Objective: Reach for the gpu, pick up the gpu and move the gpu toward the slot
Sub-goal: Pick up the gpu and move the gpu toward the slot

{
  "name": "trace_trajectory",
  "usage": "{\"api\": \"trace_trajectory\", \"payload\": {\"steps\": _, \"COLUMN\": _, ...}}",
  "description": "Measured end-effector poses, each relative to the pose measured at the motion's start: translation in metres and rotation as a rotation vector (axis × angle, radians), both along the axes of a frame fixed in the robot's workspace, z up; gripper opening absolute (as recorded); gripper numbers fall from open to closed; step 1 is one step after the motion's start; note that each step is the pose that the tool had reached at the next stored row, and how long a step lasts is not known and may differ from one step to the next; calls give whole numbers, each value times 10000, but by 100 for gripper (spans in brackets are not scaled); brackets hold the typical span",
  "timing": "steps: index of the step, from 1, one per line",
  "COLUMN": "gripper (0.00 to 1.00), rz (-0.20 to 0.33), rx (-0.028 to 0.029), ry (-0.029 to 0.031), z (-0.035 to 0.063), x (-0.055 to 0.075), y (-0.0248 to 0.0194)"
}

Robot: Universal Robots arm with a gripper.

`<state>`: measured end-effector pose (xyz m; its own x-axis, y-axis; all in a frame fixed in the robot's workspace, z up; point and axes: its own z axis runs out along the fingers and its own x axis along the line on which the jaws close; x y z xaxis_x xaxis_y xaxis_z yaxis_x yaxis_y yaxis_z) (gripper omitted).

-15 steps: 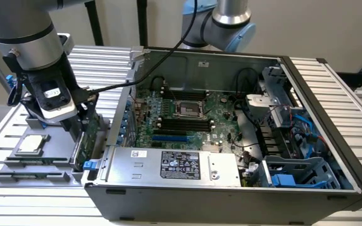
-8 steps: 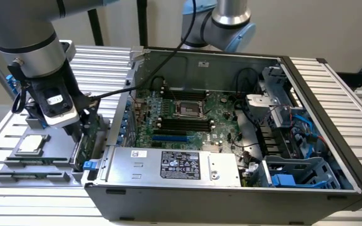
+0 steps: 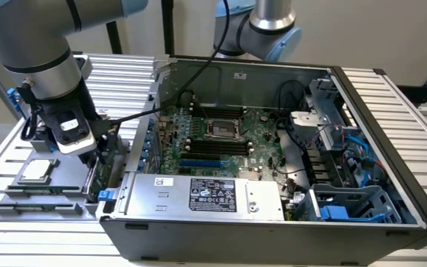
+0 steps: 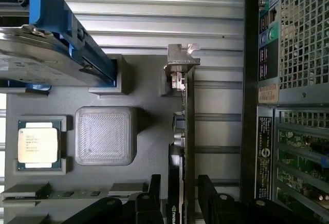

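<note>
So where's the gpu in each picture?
Exterior view: the gpu stands on edge in the gray tray, at the exterior view's left of the computer case, under the gripper.
Wrist view: the gpu is seen edge-on, straddled by the open gripper.
Shared landmark: the square processor chip lying in the tray.

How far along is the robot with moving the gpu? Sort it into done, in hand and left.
Done: the reach; the open claw straddles the gpu. In hand: the grasp, jaws not yet shut on the card. Left: lifting it out of the grey holder and carrying it toward the motherboard.
</note>
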<state>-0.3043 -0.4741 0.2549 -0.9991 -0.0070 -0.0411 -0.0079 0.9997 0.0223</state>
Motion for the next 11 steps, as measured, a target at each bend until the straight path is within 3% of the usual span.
{"api": "trace_trajectory", "payload": {"steps": 7, "gripper": 42, "rz": 0, "rx": -306, "ry": -46, "z": -76, "x": -14, "y": 55}}
{"api": "trace_trajectory", "payload": {"steps": 11, "gripper": 42, "rz": -1, "rx": -353, "ry": -95, "z": -85, "x": -27, "y": 66}}
